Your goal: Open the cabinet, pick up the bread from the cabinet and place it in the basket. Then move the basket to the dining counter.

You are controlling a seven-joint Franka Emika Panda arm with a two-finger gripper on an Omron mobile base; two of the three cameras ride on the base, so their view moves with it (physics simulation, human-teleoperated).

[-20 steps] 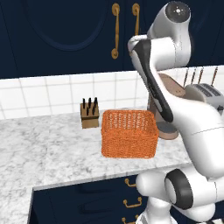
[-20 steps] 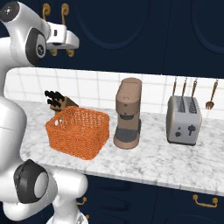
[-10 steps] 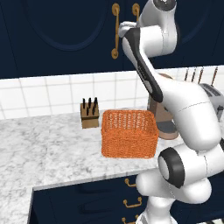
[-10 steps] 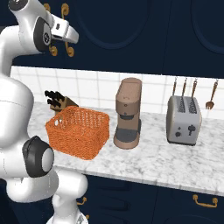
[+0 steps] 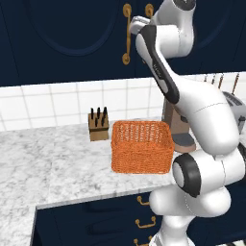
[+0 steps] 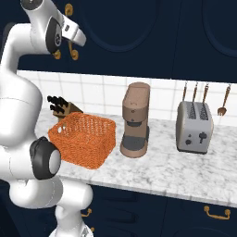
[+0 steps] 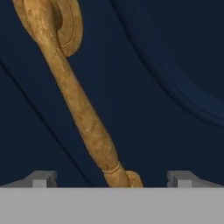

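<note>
Cabinet (image 5: pixel 72 38) doors of dark navy fill the wall above the tiled backsplash, and both are shut, their arched panels flush and the seam between them closed. Two long brass handles hang side by side near that seam; the left handle (image 5: pixel 127 33) is plain in the left base view, while the right one is partly hidden behind the arm. The hand (image 7: pixel 111 179) is raised up to the doors, its two fingertips (image 7: pixel 41 178) spread wide apart with nothing between them but the brass handle (image 7: pixel 83 113), which runs slantwise up the hand view and passes between the tips without either visibly touching it. Whether the tips reach past the handle cannot be told.

Below, the orange basket (image 5: pixel 142 146) stands upright on the marble surface (image 5: pixel 48 158), near its front edge. A wooden knife block (image 5: pixel 98 126) sits just behind it to the left, against the tiles. To the basket's right are a brown coffee machine (image 6: pixel 135 119) and, farther along, a grey toaster (image 6: pixel 195 126), with utensils (image 6: pixel 203 95) hanging above it.
</note>
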